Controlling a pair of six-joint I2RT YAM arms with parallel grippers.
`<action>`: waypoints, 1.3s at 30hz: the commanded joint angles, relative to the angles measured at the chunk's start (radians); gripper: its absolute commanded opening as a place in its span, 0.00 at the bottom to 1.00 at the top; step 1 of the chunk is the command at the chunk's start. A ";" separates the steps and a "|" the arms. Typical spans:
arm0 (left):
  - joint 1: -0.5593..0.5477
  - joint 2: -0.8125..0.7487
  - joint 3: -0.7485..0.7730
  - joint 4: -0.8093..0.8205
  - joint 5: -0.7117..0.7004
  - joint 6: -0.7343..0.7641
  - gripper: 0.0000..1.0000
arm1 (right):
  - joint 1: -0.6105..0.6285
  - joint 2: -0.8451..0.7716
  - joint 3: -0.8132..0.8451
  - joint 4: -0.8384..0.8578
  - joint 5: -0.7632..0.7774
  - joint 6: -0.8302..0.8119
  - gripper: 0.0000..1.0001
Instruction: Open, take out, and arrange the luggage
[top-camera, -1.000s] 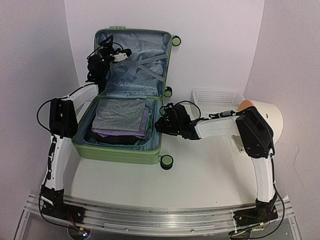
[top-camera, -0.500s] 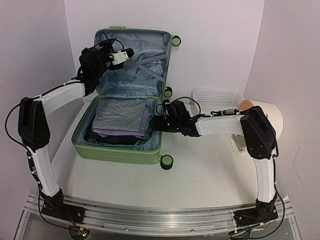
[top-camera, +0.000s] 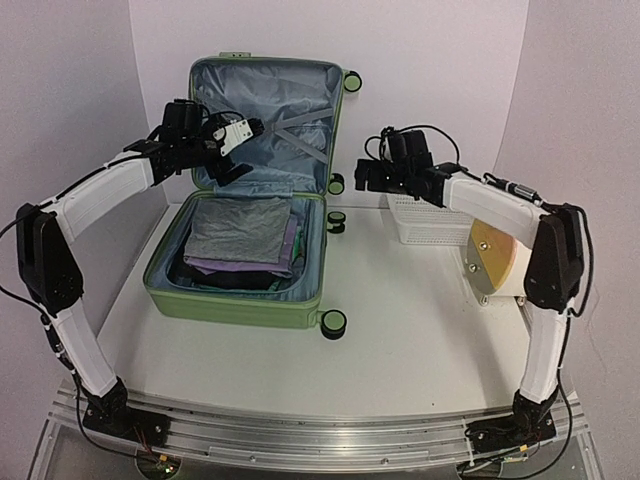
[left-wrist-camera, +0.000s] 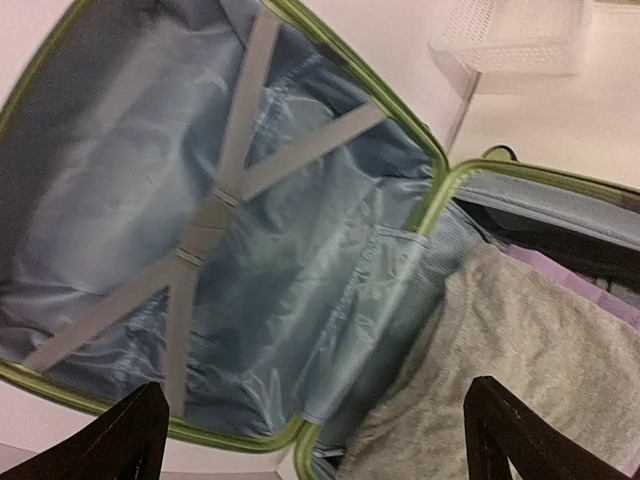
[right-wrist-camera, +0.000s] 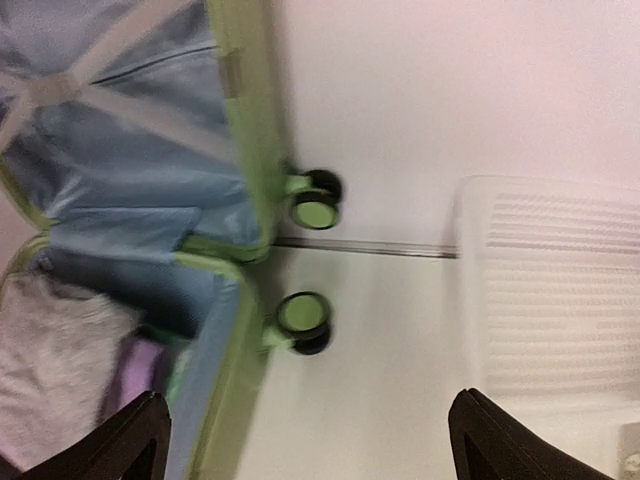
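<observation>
So at this point the luggage (top-camera: 235, 305) sat open left of the table's middle, base half flat and the lid (top-camera: 285, 160) standing up behind it against the back wall, crossed straps (top-camera: 290, 125) showing on the grey-blue lining. Inside the base there was a folded grey garment (top-camera: 240, 228) on top of something purple (top-camera: 291, 243), with darker stuff under that I couldn't make out. The left gripper (top-camera: 228, 150) hung in front of the lid's left side, fingers spread wide and holding nothing. The right gripper (top-camera: 362, 176) was just off the lid's right edge, up near the hinge-side wheels (top-camera: 336, 184), fingers also wide and empty. A white mesh basket (top-camera: 432, 212) sat to the right of the luggage, and a cream cylinder (top-camera: 497, 262) was beyond that. My guess on handling: the shell looked stiff and smooth, so pinching the ribbed face would probably slip, and the rim is the better bite. It's on wheels, so a sideways push could roll it. The clothes should be light and floppy, so I'd pinch the grey one at a folded edge and lift slowly, or the stack comes apart.
</observation>
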 joint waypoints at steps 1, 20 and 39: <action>-0.021 -0.062 -0.082 -0.149 0.052 -0.152 1.00 | -0.096 0.223 0.202 -0.247 0.103 -0.165 0.98; -0.032 -0.092 -0.173 -0.178 0.067 -0.173 1.00 | -0.159 0.463 0.390 -0.263 -0.184 -0.613 0.34; -0.036 -0.087 -0.173 -0.182 0.094 -0.173 1.00 | -0.041 0.302 0.362 -0.193 -0.254 -0.308 0.00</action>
